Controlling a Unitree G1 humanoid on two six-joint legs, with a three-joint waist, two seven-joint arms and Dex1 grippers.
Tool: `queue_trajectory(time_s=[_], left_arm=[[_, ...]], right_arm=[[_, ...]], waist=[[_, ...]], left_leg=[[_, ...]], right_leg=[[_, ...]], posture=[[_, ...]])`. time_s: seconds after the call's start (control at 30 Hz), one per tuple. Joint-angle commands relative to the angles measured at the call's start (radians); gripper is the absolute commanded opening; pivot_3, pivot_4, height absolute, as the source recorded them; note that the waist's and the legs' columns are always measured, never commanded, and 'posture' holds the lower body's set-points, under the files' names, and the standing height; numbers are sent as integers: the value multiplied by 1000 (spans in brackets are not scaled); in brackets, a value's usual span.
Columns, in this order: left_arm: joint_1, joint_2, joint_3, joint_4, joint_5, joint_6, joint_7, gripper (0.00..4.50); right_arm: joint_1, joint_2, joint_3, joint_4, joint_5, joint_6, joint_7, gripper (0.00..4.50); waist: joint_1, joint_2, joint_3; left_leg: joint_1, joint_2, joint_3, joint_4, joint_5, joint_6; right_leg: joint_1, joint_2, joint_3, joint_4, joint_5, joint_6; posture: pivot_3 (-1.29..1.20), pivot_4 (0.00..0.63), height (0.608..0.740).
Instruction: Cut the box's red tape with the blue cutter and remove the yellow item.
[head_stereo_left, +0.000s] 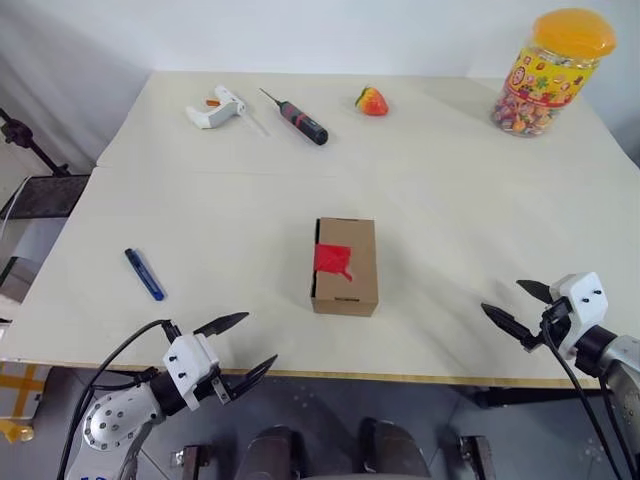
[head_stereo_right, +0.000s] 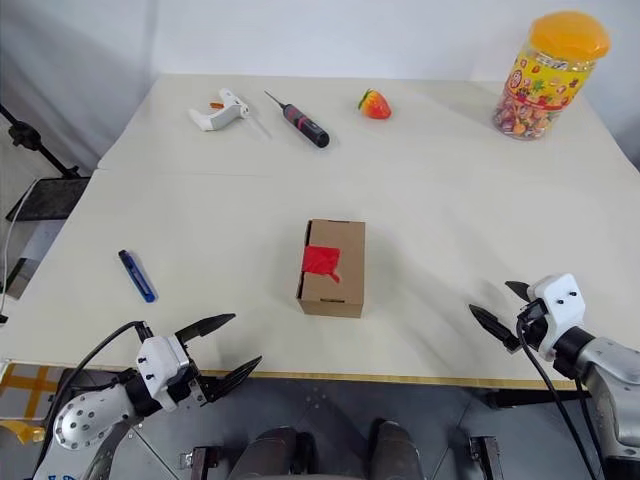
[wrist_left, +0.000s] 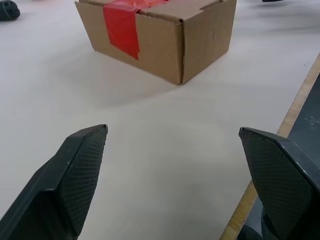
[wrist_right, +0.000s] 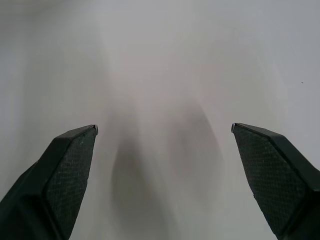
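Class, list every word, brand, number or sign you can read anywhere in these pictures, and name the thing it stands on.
No text can be read.
The candy jar: its label bears colourful print, too small and blurred to read.
The box, the red tape, the blue cutter, the glue gun, the screwdriver: no lettering shows.

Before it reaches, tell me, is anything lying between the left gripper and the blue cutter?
Nothing visible. The blue cutter lies alone on bare table, just beyond the open left gripper. The box sits off to its right, away from that path.
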Motion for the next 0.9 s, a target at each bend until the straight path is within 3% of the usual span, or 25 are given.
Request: queue_trajectory(time_s=[0.03, 0.27, 0.4, 0.73, 0.83, 0.9], left_arm=[[-24, 4, -3, -44, -23, 47, 15, 4476], [-79, 2, -13, -49, -17, 168, 50, 4476], [-136, -13, -22, -12, -1, 147, 56, 4476], [-391, -57, -68, 228, 53, 171, 100, 1409], [-526, -101, -86, 371, 81, 133, 129, 435], [-592, -126, -92, 444, 89, 119, 136, 57]], right_arm=[[3, -2, -27, -55, 13, 11, -21, 4500], [-3, 11, -18, -111, 21, 99, -83, 4500], [-24, 9, 16, -155, -19, 169, -155, 4500], [-171, 46, 151, -242, -6, 347, -211, 1072], [-213, 73, 228, -263, -16, 376, -216, 8], [-234, 84, 267, -260, -34, 376, -216, 0]], waist=[[4, 0, 0], [6, 0, 0], [5, 0, 0], [5, 0, 0], [9, 0, 0], [9, 0, 0]], left_leg=[[0, 0, 0, 0, 0, 0], [0, 0, 0, 4, 0, 0], [-1, 0, -1, 7, 0, 0], [-2, 0, -1, 10, 0, 0], [-3, 0, -1, 11, 0, 0], [-4, -1, -2, 13, 0, 1]], right_leg=[[0, 0, 0, 0, 0, 0], [0, 1, 0, 3, 0, 0], [0, 1, 1, 4, 0, 0], [0, 3, -1, 7, 0, 0], [0, 3, -2, 7, 0, 0], [0, 4, -2, 7, 1, 2]], posture=[[0, 150, 740], [0, 150, 740], [0, 150, 740], [0, 150, 740], [0, 150, 740], [0, 150, 740]])
